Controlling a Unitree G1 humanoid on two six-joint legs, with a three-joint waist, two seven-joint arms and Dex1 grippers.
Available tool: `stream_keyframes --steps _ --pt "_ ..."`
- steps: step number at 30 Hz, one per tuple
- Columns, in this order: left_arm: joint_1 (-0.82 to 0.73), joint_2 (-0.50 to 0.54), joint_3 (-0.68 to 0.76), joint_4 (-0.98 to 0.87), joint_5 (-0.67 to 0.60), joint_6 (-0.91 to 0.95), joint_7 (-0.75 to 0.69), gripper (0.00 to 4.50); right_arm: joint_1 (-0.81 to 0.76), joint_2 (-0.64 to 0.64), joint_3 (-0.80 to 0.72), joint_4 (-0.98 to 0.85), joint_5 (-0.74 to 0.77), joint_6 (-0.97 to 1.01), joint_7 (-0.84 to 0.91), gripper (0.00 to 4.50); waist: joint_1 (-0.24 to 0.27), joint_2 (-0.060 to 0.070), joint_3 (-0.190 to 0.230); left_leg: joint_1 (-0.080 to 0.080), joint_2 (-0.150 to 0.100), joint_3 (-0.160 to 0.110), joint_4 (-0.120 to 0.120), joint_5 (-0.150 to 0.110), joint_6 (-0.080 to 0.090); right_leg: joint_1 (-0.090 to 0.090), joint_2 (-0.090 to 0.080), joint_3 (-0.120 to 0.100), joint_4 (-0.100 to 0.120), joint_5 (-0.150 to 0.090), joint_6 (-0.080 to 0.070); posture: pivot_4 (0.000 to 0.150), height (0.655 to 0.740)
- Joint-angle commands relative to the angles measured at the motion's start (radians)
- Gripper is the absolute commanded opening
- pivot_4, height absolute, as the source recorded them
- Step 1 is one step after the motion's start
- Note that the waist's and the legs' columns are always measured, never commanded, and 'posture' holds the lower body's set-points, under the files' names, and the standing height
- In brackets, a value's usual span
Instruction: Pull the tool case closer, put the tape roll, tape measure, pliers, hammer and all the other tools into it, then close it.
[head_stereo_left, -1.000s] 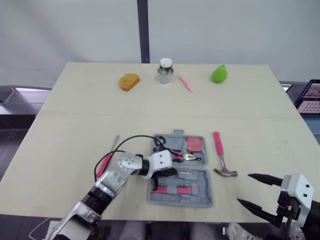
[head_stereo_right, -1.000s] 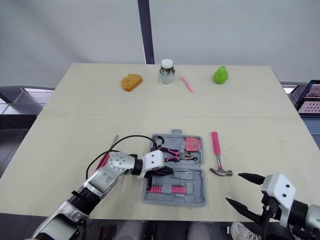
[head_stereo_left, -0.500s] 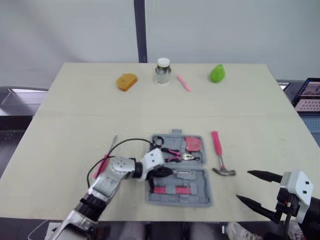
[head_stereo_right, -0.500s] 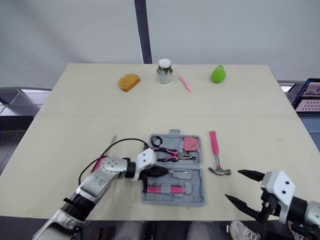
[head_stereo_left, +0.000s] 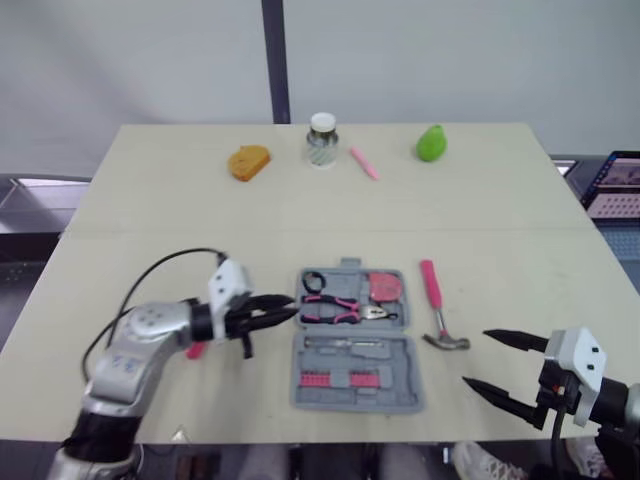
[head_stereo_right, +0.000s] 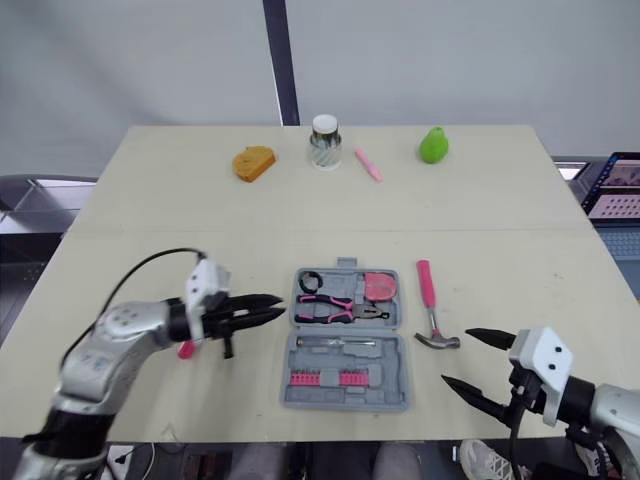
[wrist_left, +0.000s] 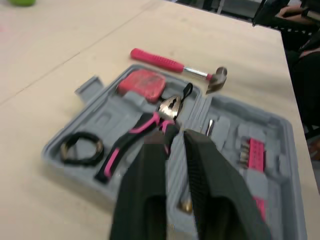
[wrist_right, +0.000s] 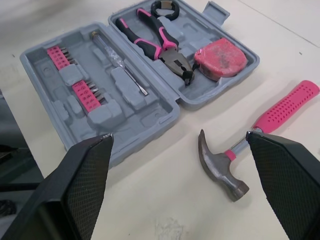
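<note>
Near the left of the bench (head_stereo_left: 150, 220), the left hand (head_stereo_left: 283, 311) hovers well above the surface, its black fingers pointing right at the tool case (head_stereo_left: 398, 362) and ending just short of its left edge. The fingers are a narrow gap apart and grip nothing. Beneath the left forearm a pink handle (head_stereo_right: 185, 349) pokes out on the bench; most of it is hidden, so it may be a screwdriver, though that is hard to tell.

The tool case lies open and flat at the middle of the bench, close to the near edge. Its far half holds, from left to right, the black tape roll (head_stereo_left: 314, 283), the pliers (head_stereo_left: 340, 307) with pink and black grips and their nose pointing right, and the pink tape measure (head_stereo_left: 388, 287). The near half holds a slim screwdriver (head_stereo_left: 350, 343) lying crosswise, with two strips of pink bits (head_stereo_left: 345, 379) nearer than it.

Just right of the case, apart from it, the hammer (head_stereo_left: 437, 305) lies on the bench, its pink handle pointing far and its metal head (head_stereo_left: 448, 343) at the near end. Right of that, at the near edge, the right hand (head_stereo_left: 475, 358) hangs with its two fingers spread wide and empty, tips pointing left toward the hammer head.

Along the far edge, well apart from the case, stand an orange lump (head_stereo_left: 248, 161), a jar (head_stereo_left: 321, 140) with a white lid, a pink stick (head_stereo_left: 363, 163) and a green pear-shaped thing (head_stereo_left: 431, 143).
</note>
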Motion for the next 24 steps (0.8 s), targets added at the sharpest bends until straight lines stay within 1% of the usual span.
stream_keyframes --steps 1,2,3,4,8,13,18,24 --pt "0.12 0.03 0.097 -0.061 -0.041 -0.069 -0.036 2.94 0.011 -0.007 0.008 0.005 0.009 -0.021 0.019 4.5 -0.001 -0.001 0.001 0.0 0.0 0.0 0.0 0.0 0.0 0.0 0.0 0.0 0.0 0.0 0.0 0.15 0.695" --pt "0.18 0.037 0.127 -0.073 -0.047 -0.089 -0.046 3.52 0.019 -0.005 0.015 0.009 0.009 -0.022 0.023 4.5 -0.003 -0.001 0.001 0.0 0.0 0.0 0.0 0.0 0.0 0.0 -0.001 0.0 -0.001 0.0 0.0 0.15 0.695" --pt "0.22 0.042 0.145 -0.082 -0.052 -0.103 -0.051 3.92 0.025 -0.005 0.019 0.012 0.009 -0.024 0.026 4.5 -0.003 -0.002 0.002 0.0 0.0 0.0 0.0 0.0 0.0 0.0 -0.001 0.001 -0.001 0.0 0.0 0.15 0.695" --pt "0.254 0.043 0.158 -0.088 -0.051 -0.122 -0.055 4.46 0.03 -0.003 0.024 0.014 0.009 -0.026 0.026 4.5 -0.002 -0.002 0.002 0.0 0.0 0.0 0.0 0.0 0.0 -0.001 -0.001 0.001 -0.002 0.0 0.0 0.15 0.695" --pt "0.495 0.022 0.236 -0.113 -0.029 -0.259 -0.08 4.49 0.08 0.005 0.033 0.04 -0.005 -0.052 0.041 4.5 -0.001 -0.004 0.005 0.0 0.0 0.0 -0.001 -0.001 -0.001 -0.001 -0.004 0.005 -0.004 0.0 0.0 0.15 0.695" --pt "0.667 -0.034 0.299 -0.08 -0.005 -0.393 -0.048 4.49 0.127 0.005 0.031 0.058 -0.012 -0.083 0.059 4.5 0.001 -0.005 0.006 -0.001 0.002 0.0 -0.002 -0.005 -0.006 -0.002 -0.006 0.005 -0.006 0.0 -0.001 0.15 0.695" --pt "0.774 -0.081 0.303 -0.051 0.016 -0.475 -0.04 4.49 0.147 0.009 0.034 0.057 -0.009 -0.088 0.055 4.5 -0.001 -0.005 0.006 -0.001 0.002 0.0 -0.002 -0.007 -0.007 -0.002 -0.007 0.005 -0.007 -0.001 -0.001 0.15 0.695" --pt "0.798 -0.09 0.304 -0.047 0.011 -0.507 -0.021 4.49 0.151 0.001 0.03 0.064 -0.004 -0.086 0.058 4.5 0.0 -0.007 0.008 -0.002 0.004 0.0 -0.002 -0.007 -0.007 -0.003 -0.006 0.005 -0.008 -0.001 -0.002 0.15 0.695"
